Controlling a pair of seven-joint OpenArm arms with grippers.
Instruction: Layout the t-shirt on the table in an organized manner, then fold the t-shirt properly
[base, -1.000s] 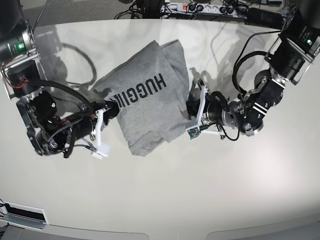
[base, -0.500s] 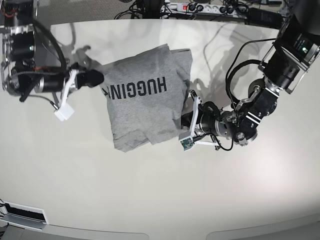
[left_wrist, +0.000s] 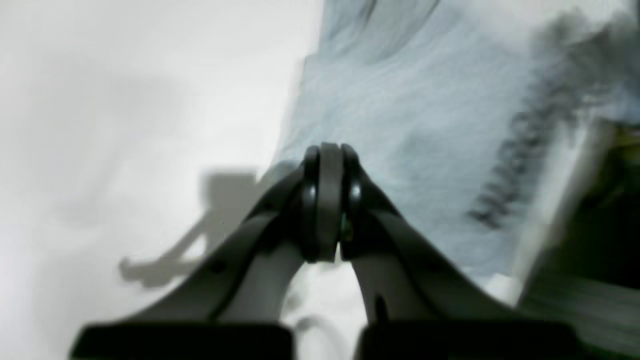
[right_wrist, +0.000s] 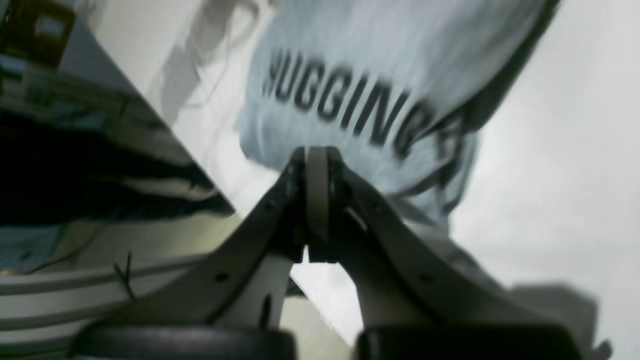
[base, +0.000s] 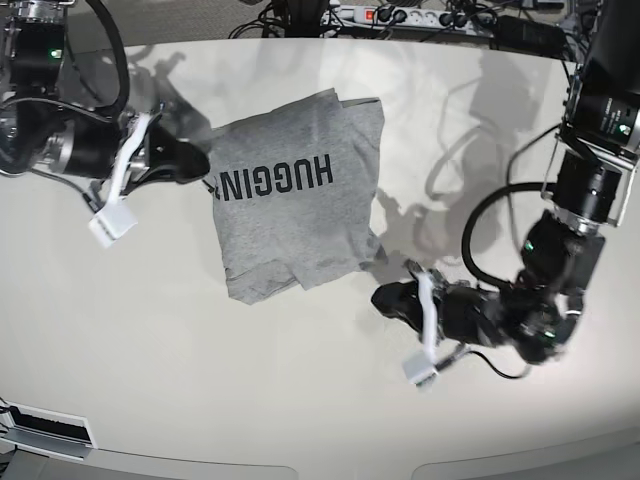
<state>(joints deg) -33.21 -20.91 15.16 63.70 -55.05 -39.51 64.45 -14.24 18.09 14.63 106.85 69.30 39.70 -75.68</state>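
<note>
Glossy off-white tabletop (base: 300, 400); t-shirt (base: 295, 200) lies mid-far side, folded into compact rectangle, lettering up, lower hem uneven. Folding looks nearly done, maybe tidying left. Left tool (base: 385, 300) closed, empty, just off corner; right tool (base: 195, 160) closed at shirt edge

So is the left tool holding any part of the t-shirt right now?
No, in the base view the left tool hangs shut above the bare table, apart from the t-shirt, with nothing in it.
</note>
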